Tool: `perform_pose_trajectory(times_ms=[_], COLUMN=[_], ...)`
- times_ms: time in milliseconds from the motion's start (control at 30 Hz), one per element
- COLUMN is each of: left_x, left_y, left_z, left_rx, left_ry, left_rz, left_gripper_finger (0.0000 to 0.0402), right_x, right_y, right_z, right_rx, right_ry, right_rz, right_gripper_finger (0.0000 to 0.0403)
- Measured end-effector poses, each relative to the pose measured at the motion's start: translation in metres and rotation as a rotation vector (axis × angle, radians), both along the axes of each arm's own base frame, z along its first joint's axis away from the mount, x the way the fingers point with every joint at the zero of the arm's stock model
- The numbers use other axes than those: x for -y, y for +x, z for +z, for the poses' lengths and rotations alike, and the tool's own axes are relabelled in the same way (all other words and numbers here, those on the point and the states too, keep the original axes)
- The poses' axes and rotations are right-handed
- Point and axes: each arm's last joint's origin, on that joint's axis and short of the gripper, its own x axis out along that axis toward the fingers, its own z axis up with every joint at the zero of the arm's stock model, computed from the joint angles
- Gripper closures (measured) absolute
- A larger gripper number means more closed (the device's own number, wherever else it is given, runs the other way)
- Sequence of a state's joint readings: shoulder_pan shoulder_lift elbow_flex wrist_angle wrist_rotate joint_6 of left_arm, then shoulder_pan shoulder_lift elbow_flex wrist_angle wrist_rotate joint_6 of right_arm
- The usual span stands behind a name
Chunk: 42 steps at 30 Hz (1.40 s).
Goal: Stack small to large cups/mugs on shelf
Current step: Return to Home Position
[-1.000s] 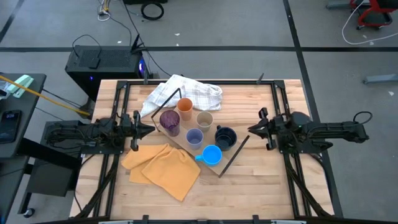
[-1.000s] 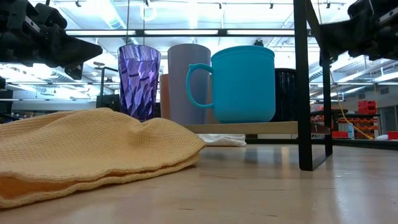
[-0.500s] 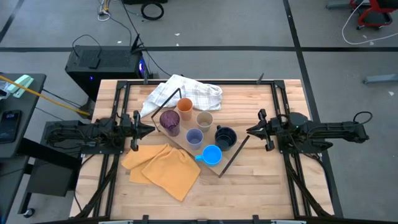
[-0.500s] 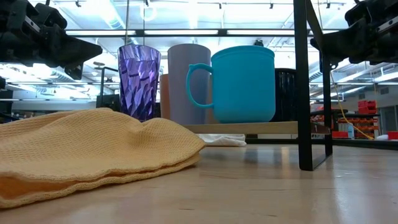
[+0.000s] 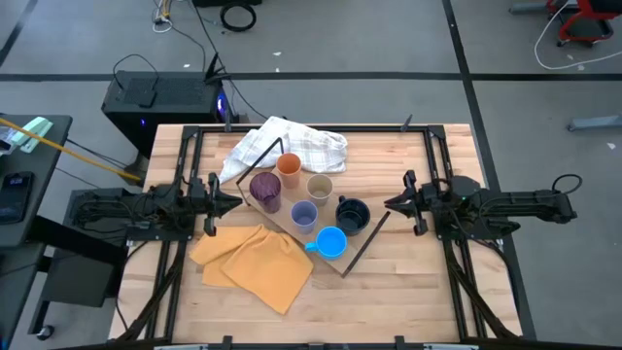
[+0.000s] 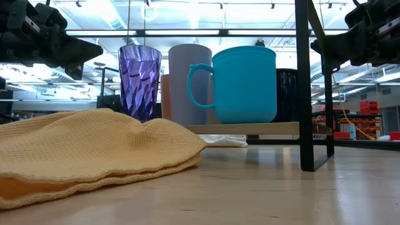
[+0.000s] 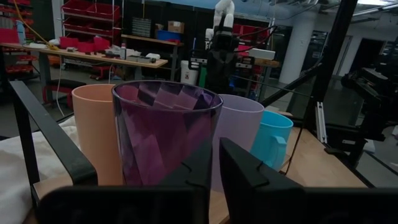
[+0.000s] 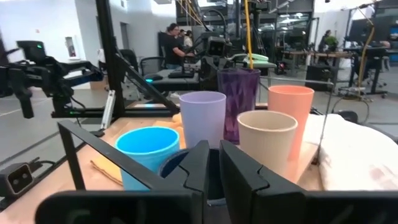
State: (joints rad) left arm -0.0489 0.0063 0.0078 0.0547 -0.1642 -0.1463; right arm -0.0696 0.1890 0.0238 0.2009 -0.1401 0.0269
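Observation:
Six cups stand upright on the light-wood shelf (image 6: 250, 128) at the table's middle: purple (image 5: 264, 191), orange (image 5: 289, 167), tan (image 5: 320, 187), lavender (image 5: 303, 215), a navy mug (image 5: 352, 214) and a blue mug (image 5: 331, 242). None sits inside another. My left gripper (image 5: 228, 202) hovers level just left of the purple cup (image 7: 166, 130), shut and touching nothing. My right gripper (image 5: 391, 204) hovers level to the right of the navy mug (image 8: 180, 165), slightly open with nothing in it.
A yellow-orange cloth (image 5: 255, 261) lies crumpled at the near left of the shelf. A white checked cloth (image 5: 287, 144) lies behind it. The shelf's black wire frame (image 6: 304, 87) rises at its ends. Bare wood shows at the table's near right (image 5: 408, 292).
My right gripper has tipped its fingertips a little downward, toward the cups; it stays where it was over the table. The cups and the left gripper have not moved.

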Motion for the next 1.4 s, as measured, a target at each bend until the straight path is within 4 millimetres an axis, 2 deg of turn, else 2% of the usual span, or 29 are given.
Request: perform_pose_trajectory(times_ms=[367,1033,1233,1400], left_x=[0.0,0.0,0.0,0.0], left_y=[0.0,0.0,0.0,0.0], left_z=[0.0,0.0,0.0,0.0], left_rx=[0.0,0.0,0.0,0.0], left_ry=[0.0,0.0,0.0,0.0], left_rz=[0.0,0.0,0.0,0.0], left_gripper_finger=[0.0378,0.0365,0.0374,0.0376], right_x=[0.0012,0.0012,0.0012,0.0013], right_y=[0.0001,0.0001,-0.0004,-0.0004], right_z=[-0.0045,-0.0045,0.0044,0.0053], right_rx=[-0.045,-0.045,0.05,0.059], right_ry=[0.001,-0.008,-0.05,-0.054], right_rz=[-0.04,-0.04,-0.043,-0.047], right_gripper_finger=[0.0357,0.0357,0.0357,0.0357])
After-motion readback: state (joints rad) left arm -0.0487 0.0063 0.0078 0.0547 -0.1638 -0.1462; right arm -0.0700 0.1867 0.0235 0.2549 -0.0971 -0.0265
